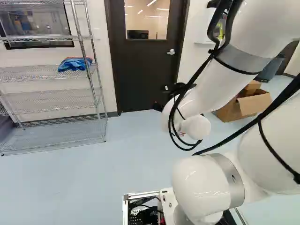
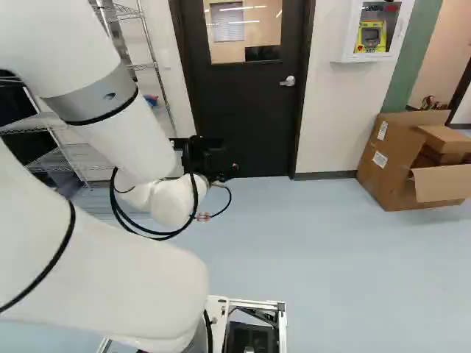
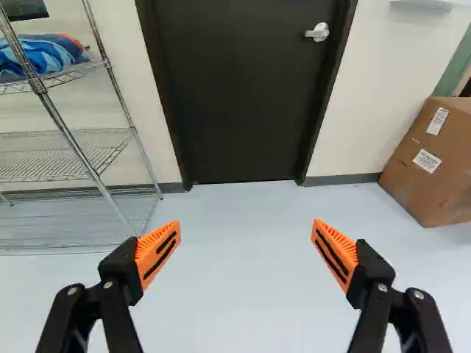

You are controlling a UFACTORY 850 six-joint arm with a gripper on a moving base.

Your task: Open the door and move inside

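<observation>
Door (image 3: 250, 95) shut, ahead of the arm beyond open floor; judged heavy, slow to swing. Lever handle (image 3: 318, 32) looks rigid, smooth, perhaps slippery — we would take it near its free end and turn it down. Gripper (image 3: 246, 254): fingers spread wide, nothing between them, touching nothing.

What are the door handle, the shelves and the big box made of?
The handle looks like metal: silvery and a bit shiny. The shelves seem to be shiny metal wire, because you can see thin bars with gaps between them. The box looks like cardboard: plain brown and dull, with folded flaps.
</observation>
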